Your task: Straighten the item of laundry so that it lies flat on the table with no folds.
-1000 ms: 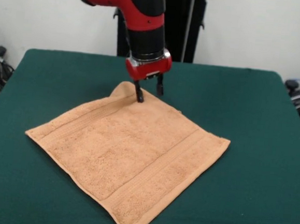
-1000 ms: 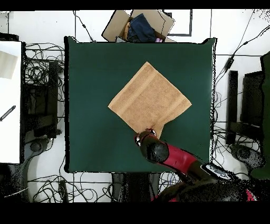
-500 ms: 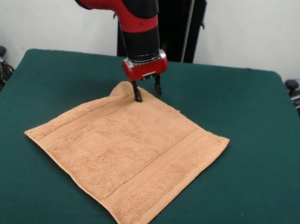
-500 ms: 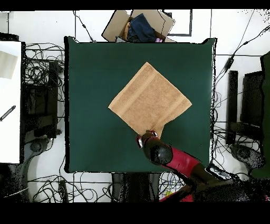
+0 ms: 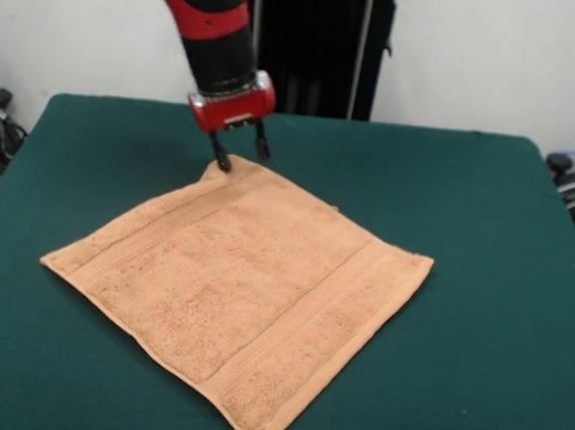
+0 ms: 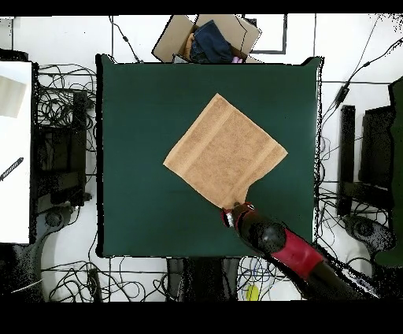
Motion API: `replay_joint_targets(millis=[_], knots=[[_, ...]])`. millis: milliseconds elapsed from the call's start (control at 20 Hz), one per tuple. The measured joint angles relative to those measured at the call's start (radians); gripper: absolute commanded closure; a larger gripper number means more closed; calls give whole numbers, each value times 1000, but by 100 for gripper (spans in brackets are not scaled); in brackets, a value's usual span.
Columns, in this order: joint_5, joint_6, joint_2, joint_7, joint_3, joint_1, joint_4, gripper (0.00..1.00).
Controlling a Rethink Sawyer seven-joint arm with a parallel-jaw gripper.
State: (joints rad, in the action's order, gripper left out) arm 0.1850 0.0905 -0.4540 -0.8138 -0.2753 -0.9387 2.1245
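The item of laundry (image 5: 237, 286), a peach-orange towel with band stripes near two edges, lies spread like a diamond on the green table (image 5: 486, 221). It looks flat apart from its far corner, which curls up slightly. My gripper (image 5: 240, 155) stands open at that corner, one finger (image 5: 218, 157) touching the cloth and the other just past the edge, over the felt. In the overhead view the towel (image 6: 225, 151) sits near the table's (image 6: 134, 126) middle, with the gripper (image 6: 235, 212) at its lowest corner.
A cardboard box (image 6: 206, 38) holding dark clothes stands beyond the table's top edge in the overhead view. A white surface (image 6: 14, 150) is at the left, and cables lie all around the table.
The gripper has moved left and toward the table's far side in the front view, its finger still on the far corner. The towel has shifted slightly left with it.
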Motion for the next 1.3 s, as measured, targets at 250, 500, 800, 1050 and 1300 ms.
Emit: replay_joint_targets(millis=[250, 500, 800, 1050, 1300], knots=[[0, 99, -52, 0, 0, -75, 0, 0], [0, 163, -97, 0, 0, -107, 1, 0], [14, 180, -139, 0, 0, -102, 1, 0], [40, 180, -193, 0, 0, -30, 1, 0], [40, 180, -229, 0, 0, 38, 2, 0]])
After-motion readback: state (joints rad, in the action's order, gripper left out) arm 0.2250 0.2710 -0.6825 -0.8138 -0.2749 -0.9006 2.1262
